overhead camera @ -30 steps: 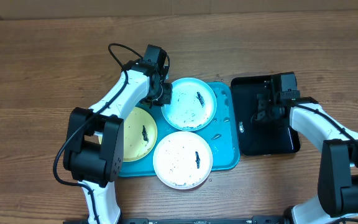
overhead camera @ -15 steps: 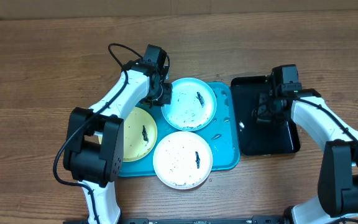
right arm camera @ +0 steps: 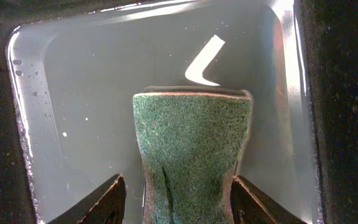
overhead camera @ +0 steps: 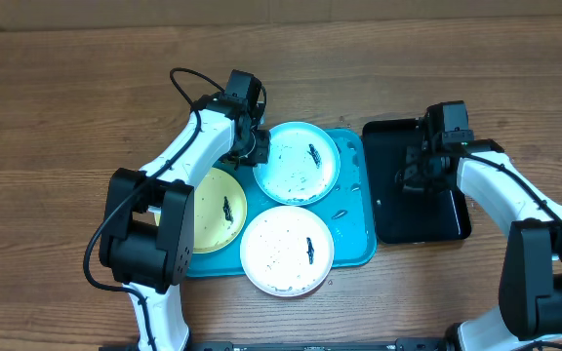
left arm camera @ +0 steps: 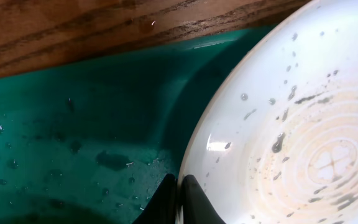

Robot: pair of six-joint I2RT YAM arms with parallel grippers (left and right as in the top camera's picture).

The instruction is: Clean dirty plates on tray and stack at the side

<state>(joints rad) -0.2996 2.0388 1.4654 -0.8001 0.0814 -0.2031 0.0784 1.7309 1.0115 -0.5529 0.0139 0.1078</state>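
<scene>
No legible text, label, brand, number or sign in any view. Only a faint moulded mark at the centre of the light blue plate (left arm camera: 278, 74), ringed by concentric circles, too blurred to read as letters or a logo.

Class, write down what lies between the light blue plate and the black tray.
Overhead view: only a wet, bare strip of the turquoise tray separates the light blue plate from the black tray.
</scene>
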